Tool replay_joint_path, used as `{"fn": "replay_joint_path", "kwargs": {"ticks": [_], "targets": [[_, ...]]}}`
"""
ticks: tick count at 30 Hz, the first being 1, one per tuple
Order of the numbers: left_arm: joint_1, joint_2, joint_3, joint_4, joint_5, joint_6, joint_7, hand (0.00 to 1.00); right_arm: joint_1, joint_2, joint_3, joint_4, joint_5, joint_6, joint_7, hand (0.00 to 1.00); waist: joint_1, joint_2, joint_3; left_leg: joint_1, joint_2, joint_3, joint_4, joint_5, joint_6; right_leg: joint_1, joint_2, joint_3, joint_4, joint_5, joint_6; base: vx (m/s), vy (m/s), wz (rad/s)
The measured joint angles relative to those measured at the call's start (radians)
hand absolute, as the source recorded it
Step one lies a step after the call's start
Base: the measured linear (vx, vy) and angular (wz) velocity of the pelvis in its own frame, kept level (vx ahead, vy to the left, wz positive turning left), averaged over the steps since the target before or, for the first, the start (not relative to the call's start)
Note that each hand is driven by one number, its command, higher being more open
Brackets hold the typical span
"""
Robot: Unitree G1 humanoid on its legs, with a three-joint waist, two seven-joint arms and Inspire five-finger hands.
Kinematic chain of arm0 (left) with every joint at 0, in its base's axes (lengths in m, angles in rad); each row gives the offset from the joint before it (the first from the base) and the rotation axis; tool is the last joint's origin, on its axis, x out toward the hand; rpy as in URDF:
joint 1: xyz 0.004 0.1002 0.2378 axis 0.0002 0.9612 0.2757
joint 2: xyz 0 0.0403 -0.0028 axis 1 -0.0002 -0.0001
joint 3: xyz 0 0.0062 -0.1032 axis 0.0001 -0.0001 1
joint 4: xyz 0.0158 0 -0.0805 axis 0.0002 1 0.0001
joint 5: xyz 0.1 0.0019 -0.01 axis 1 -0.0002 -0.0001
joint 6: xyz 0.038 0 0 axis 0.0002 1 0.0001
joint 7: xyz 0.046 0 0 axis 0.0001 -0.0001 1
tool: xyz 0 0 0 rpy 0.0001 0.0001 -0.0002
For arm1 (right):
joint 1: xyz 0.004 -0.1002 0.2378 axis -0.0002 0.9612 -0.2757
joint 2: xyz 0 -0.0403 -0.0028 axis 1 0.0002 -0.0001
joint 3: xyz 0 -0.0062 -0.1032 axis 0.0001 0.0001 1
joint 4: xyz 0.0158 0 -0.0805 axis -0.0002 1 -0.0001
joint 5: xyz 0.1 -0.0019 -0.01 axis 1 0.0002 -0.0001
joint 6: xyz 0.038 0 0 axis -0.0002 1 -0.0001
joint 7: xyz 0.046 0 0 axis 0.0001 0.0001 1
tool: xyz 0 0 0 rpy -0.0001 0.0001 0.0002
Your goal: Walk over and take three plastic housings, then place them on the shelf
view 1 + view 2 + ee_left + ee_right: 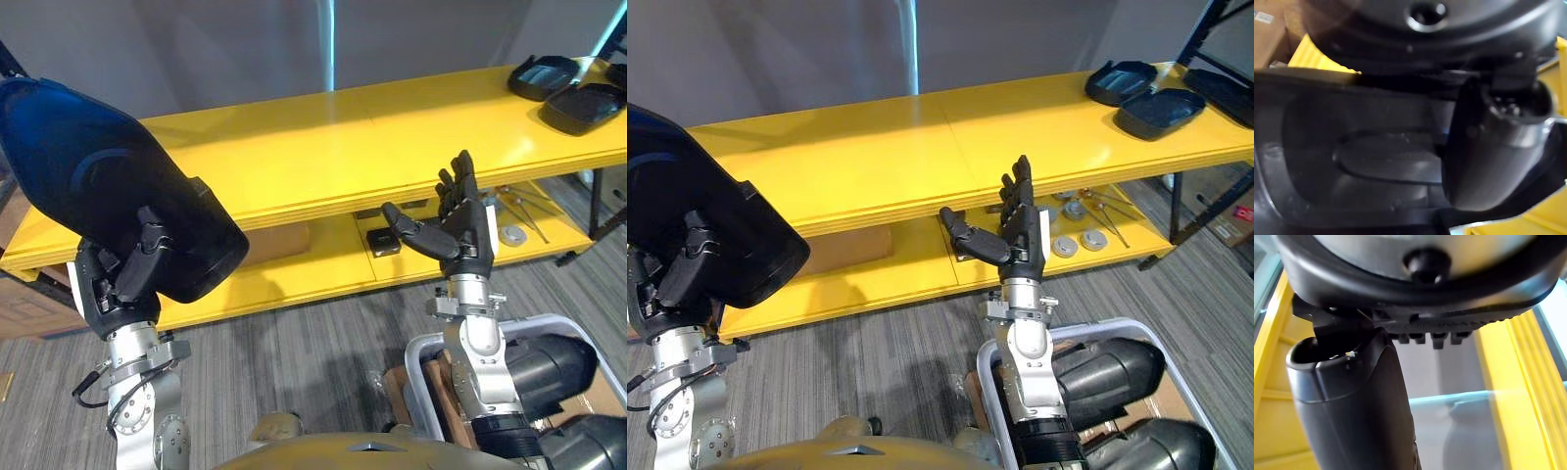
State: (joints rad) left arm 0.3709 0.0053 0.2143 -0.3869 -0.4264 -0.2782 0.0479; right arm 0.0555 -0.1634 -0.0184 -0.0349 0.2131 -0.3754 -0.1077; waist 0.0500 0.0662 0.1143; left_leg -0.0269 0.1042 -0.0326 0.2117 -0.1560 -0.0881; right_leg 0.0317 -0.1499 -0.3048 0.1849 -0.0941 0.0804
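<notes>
Left robot hand (120,279) around black housing (93,176)

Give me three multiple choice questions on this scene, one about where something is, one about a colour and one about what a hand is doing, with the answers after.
1. Where do the set-down housings lie?
A. On the shelf's top board, near its right end
B. On the lower board
C. On the floor

2. What colour is the shelf?
A. Grey
B. Yellow
C. White

3. What state is the right hand in?
A. Open and empty
B. Shut on a housing
C. Pressing on the top board

Answers:
1 A: the dark shells rest on the top board at its right end.
2 B: both boards are yellow.
3 A: its fingers are straight and it is raised in front of the shelf, touching nothing. It is the left hand that grips the large housing.
</notes>
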Motion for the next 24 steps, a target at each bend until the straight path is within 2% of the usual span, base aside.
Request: {"fn": "replay_joint_path", "kwargs": {"ticks": [1,2,3,7,12,15,21,24], "targets": [[-0.013,0.001,-0.022,0.002,0.013,0.006,-0.011,0.0,0.012,0.004,-0.039,-0.002,0.0,0.0,-0.003,1.0,-0.009,-0.005,0.003,-0.002,0.02,0.084,-0.009,0.017,0.015,0.014,-0.012,-0.037,-0.003,0.0,0.0,0.05,-0.035,0.91],[-0.03,0.001,-0.047,0.006,0.026,0.007,-0.017,0.0,0.025,0.004,-0.074,-0.002,0.0,0.0,-0.009,1.0,-0.023,-0.008,0.005,0.0,0.025,0.135,-0.018,0.044,-0.007,0.027,-0.024,-0.066,-0.01,0.0,0.0,0.04,-0.008,0.78],[-0.035,0.002,-0.059,0.006,0.036,0.007,-0.018,0.0,0.031,0.006,-0.089,-0.002,0.001,0.0,-0.01,1.0,-0.024,-0.009,0.004,0.003,0.02,0.135,-0.032,0.052,-0.017,0.028,-0.028,-0.072,-0.012,0.001,0.002,0.03,0.046,0.48],[-0.055,0.022,-0.078,0.006,0.092,0.029,-0.021,0.0,0.049,0.06,-0.108,-0.003,0.001,0.0,-0.009,1.0,-0.025,-0.036,0.003,0.027,-0.018,0.149,-0.084,0.081,-0.004,0.033,-0.055,-0.054,-0.043,0.02,0.026,0.01,0.08,-0.02],[-0.055,0.053,-0.081,0.006,0.126,0.044,-0.064,0.0,0.091,0.101,-0.082,-0.045,0.037,0.0,-0.006,1.0,-0.031,-0.036,0.003,0.074,-0.027,0.201,-0.133,0.093,0.002,0.057,-0.051,-0.007,-0.106,0.062,0.03,-0.03,0.045,-0.31],[-0.072,0.086,-0.084,0.006,0.126,0.051,-0.078,0.0,0.128,0.102,-0.052,-0.07,0.037,0.0,0.012,1.0,-0.06,-0.038,0.002,0.091,-0.027,0.233,-0.158,0.094,0.002,0.055,-0.04,0.029,-0.129,0.078,0.032,-0.05,0.009,-0.35],[-0.276,0.148,-0.134,0.084,0.115,0.115,-0.057,0.0,0.166,0.101,-0.036,-0.101,0.035,0.002,0.052,1.0,-0.104,-0.034,0.0,0.118,-0.022,0.307,-0.168,0.099,0.0,0.03,-0.027,0.106,-0.147,0.108,0.028,-0.02,0.021,-0.37],[-0.368,0.174,-0.15,0.157,0.079,0.161,-0.015,0.0,0.175,0.095,-0.03,-0.11,0.041,0.031,0.082,1.0,-0.139,-0.033,-0.001,0.139,-0.022,0.336,-0.183,0.099,0.0,0.026,-0.022,0.143,-0.156,0.119,0.03,-0.01,0.021,-0.36]]}}
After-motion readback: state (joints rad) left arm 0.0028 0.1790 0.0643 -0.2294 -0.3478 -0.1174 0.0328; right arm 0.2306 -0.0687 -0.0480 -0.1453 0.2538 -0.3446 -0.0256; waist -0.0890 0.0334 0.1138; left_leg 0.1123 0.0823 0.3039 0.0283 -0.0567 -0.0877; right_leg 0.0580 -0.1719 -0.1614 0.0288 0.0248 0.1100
